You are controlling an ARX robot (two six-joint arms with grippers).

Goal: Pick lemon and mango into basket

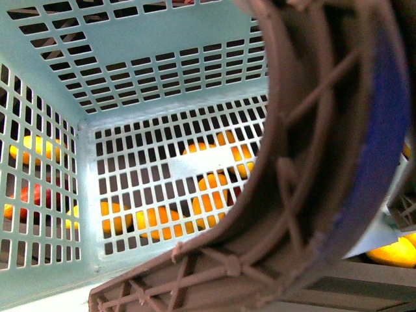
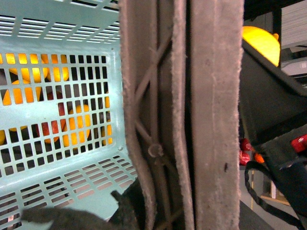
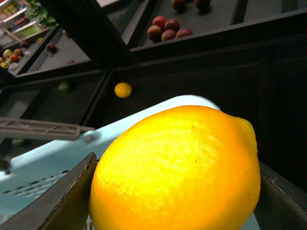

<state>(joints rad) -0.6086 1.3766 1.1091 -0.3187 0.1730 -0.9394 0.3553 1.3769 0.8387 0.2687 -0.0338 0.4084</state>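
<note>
Right wrist view: your right gripper [image 3: 176, 165] is clamping the lemon [image 3: 172, 177], with one dark finger [image 3: 62, 194] pressing on each side of the fruit, so the lemon is riding in the jaws with its pointed tip turned towards one finger. The pale turquoise rim of the basket [image 3: 57, 153] is lying just beneath and beyond the gripper. This suggests you are carrying the fruit over the opening so that it can drop inside, not onto the dark shelving behind. One brown handle [image 3: 38, 128] is hanging off to the side, clear of the gripper's path. Further beyond the gripper, reddish fruits [image 3: 165, 29] and a small yellow fruit [image 3: 123, 89] are sitting on the shelves.

Left wrist view: the handle [image 2: 192, 115] is filling the frame, very close to your left gripper [image 2: 91, 215], which is showing only as a dark blur; you cannot tell whether it is gripping or released. The nearness hints that this arm is steadying the basket by its handle.

Front view: orange fruits [image 1: 211, 188] are showing through the slotted wall of the basket [image 1: 162, 71]; which one, if any, is the mango is not clear, so that half of the task is looking unstarted
</note>
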